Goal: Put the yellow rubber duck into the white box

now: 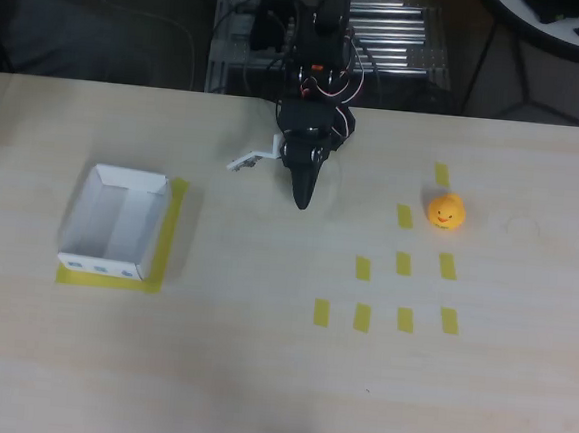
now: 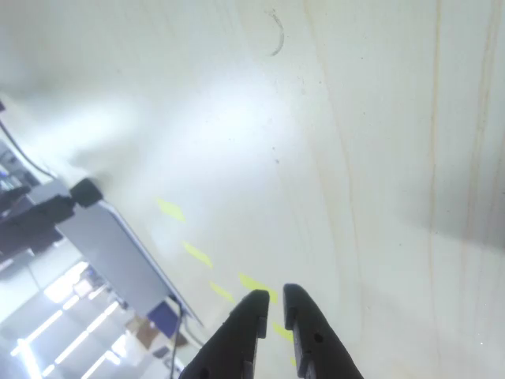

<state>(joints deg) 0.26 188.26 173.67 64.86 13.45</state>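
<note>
The yellow rubber duck (image 1: 446,211) sits on the table at the right, among yellow tape strips, its dark face mark showing. The white box (image 1: 115,222) stands at the left on a yellow tape frame, with small blue-grey marks on its near wall. My black gripper (image 1: 302,199) points down at the table's upper middle, well left of the duck and right of the box. In the wrist view its two dark fingers (image 2: 272,308) nearly touch, with nothing between them, so the gripper is shut and empty.
Several yellow tape strips (image 1: 404,264) lie in rows below and beside the duck. The arm's base and cables (image 1: 317,58) sit at the table's far edge, with a metal rack behind. Bare wood lies between the box and the gripper.
</note>
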